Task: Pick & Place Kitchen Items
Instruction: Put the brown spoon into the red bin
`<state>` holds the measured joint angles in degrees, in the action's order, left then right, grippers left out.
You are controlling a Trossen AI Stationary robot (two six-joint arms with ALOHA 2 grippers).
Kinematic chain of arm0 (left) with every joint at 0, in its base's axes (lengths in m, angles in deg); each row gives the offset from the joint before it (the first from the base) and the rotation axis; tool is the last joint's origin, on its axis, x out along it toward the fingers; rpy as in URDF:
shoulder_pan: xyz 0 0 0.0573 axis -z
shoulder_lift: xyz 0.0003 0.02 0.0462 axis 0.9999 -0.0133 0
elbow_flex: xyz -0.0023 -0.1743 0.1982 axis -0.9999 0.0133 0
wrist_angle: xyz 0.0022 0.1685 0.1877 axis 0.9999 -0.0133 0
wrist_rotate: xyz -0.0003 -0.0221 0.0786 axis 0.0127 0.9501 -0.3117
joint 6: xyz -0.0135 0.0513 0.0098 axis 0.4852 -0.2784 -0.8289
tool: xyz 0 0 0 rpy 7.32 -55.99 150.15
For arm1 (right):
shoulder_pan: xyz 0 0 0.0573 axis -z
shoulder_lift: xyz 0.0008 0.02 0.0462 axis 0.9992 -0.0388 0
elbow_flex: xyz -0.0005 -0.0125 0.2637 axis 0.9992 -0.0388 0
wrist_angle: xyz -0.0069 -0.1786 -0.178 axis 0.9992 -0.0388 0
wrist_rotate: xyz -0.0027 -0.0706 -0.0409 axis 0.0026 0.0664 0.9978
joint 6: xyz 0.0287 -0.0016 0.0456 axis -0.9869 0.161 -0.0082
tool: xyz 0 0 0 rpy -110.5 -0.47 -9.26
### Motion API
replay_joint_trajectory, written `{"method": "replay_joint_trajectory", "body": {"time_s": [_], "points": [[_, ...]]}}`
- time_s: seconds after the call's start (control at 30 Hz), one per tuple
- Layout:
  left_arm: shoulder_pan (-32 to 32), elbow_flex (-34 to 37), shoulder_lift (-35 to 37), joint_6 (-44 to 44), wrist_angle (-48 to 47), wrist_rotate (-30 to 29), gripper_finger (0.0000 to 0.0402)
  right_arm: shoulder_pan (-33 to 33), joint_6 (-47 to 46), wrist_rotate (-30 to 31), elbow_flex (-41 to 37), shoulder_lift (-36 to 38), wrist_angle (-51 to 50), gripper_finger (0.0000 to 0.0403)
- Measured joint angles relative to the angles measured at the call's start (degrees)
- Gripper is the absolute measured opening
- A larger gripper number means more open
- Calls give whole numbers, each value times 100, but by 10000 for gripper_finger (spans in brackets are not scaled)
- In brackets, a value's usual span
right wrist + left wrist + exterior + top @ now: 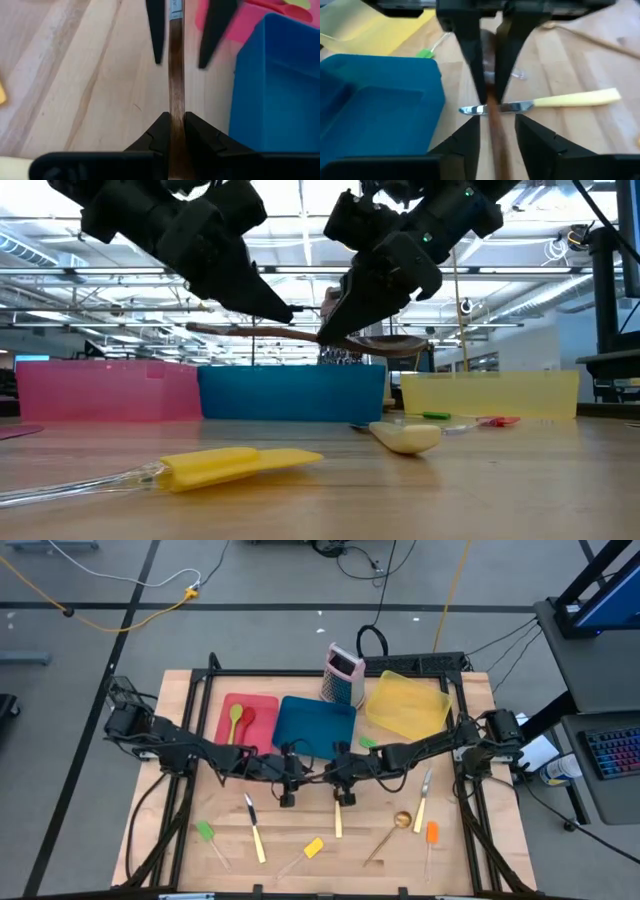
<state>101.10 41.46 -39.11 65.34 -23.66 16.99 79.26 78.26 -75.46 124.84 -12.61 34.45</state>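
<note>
A wooden spoon point(240, 332) hangs level in the air in front of the blue tray, its bowl point(395, 343) toward the table's right. My right gripper point(173, 116) is shut on its handle point(176, 75), over the table's middle point(338, 778). My left gripper point(497, 119) faces it from the left point(290, 778). It is open, with a finger on either side of the handle point(496, 135), apart from it. Other utensils lie on the near table: a green spatula point(205, 831), a yellow spatula point(313, 848), an orange spatula point(431, 833) and pale-handled knives point(254, 825). A green spoon point(236, 718) lies in the red tray. My right gripper pinches the wooden spoon's handle point(176, 107) between its two fingers, at a part toward the bowl. The fingers point(335, 328) slant down from the table's right, and the handle runs along them. The spoon is lifted clear of the table and lies about level.
Red tray point(262, 705), blue tray point(315, 730) and yellow tray point(405, 705) stand in a row at the far side, with the metal grater point(343, 675) behind the blue one. A knife point(560, 100) lies on the wood under the grippers. A brass-coloured spoon point(400, 822) lies near right.
</note>
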Motion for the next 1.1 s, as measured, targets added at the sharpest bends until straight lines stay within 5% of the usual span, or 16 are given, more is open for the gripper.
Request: {"method": "replay_joint_trajectory", "body": {"time_s": [0.37, 0.9, 1.1], "points": [[-84, 0, -307, -28, -4, -192, 192, 81, 183, -5, 0, 0, 103, 38], [-93, 0, -307, -20, 216, -406, 32, 99, 2, 21, 0, 2, 203, 43], [-59, 0, -307, 179, 192, -428, 29, 96, -81, 14, 0, 2, 241, 67]]}}
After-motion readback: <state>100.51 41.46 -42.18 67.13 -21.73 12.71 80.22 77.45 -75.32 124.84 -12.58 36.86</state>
